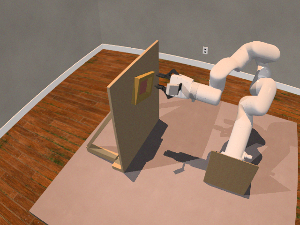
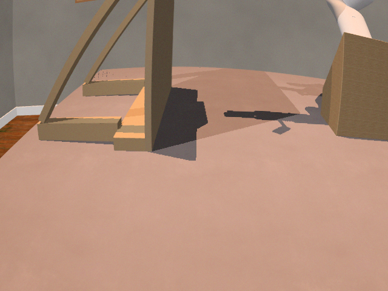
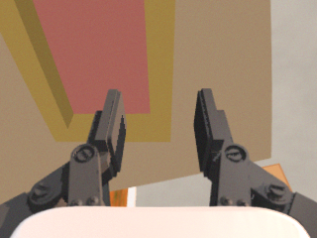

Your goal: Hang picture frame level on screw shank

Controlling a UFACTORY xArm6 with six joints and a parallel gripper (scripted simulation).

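Note:
The picture frame [image 1: 143, 87], yellow with a dark red middle, is against the upright wooden board [image 1: 133, 108], near its top right. In the wrist view the frame [image 3: 99, 64] fills the upper left and looks tilted against the board [image 3: 223, 74]. My gripper [image 1: 157, 80] points at the frame's right side bar, a short way off it. In the wrist view its fingers stand half apart with nothing between them; the left fingertip lies in front of the frame's lower corner. The screw is hidden.
The board stands on a base with slanted braces behind it [image 2: 78, 62]; its edge [image 2: 158, 71] shows in the exterior view. A brown box [image 1: 230, 171] stands at the foot of my arm, also in the exterior view [image 2: 360, 87]. A mat covers the wooden floor.

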